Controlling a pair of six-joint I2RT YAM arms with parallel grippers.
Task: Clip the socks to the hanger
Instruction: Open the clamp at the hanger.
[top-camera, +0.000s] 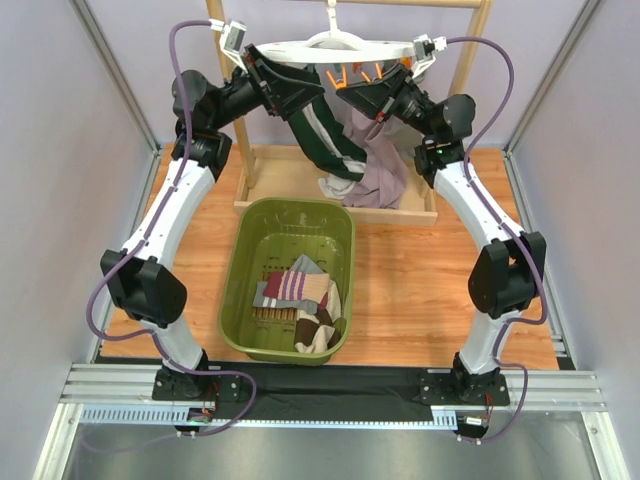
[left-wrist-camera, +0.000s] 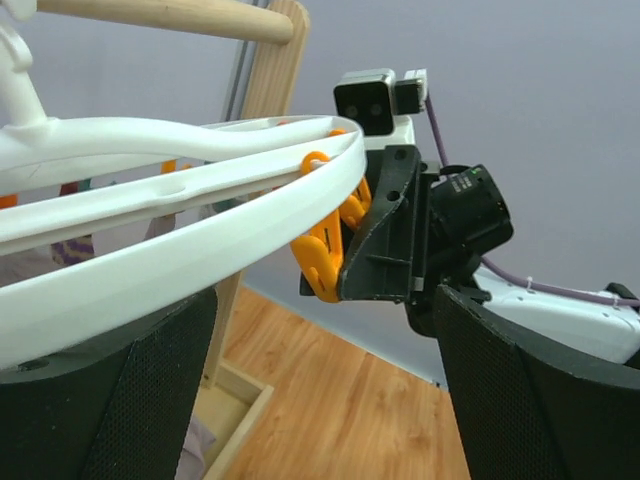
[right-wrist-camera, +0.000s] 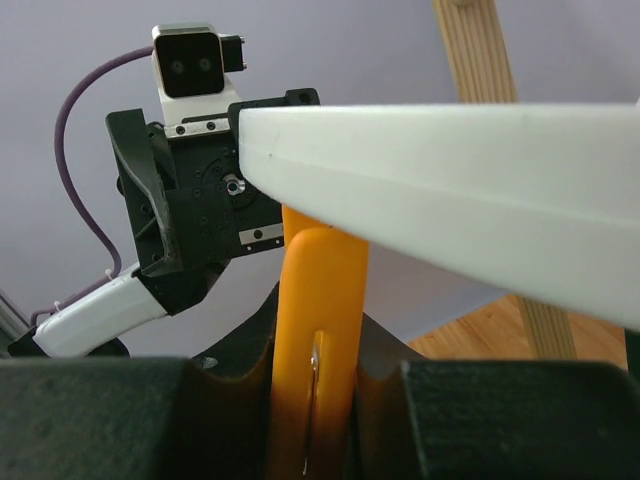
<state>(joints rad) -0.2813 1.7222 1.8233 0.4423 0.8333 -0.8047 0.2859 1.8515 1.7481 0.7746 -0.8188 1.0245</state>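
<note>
Wooden tabletop (top-camera: 420, 290); hanger (top-camera: 330, 45) hangs at 12 o'clock. Right gripper (right-wrist-camera: 315, 400) pinches an orange clip (right-wrist-camera: 318, 300), likely spreading it for a sock. Left gripper (left-wrist-camera: 320, 400) gapes near hanger's middle. Socks (top-camera: 298, 288) wait in basket (top-camera: 300, 225), 6 o'clock.

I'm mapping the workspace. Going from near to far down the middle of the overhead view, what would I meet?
Basket → rack base → hanger
</note>
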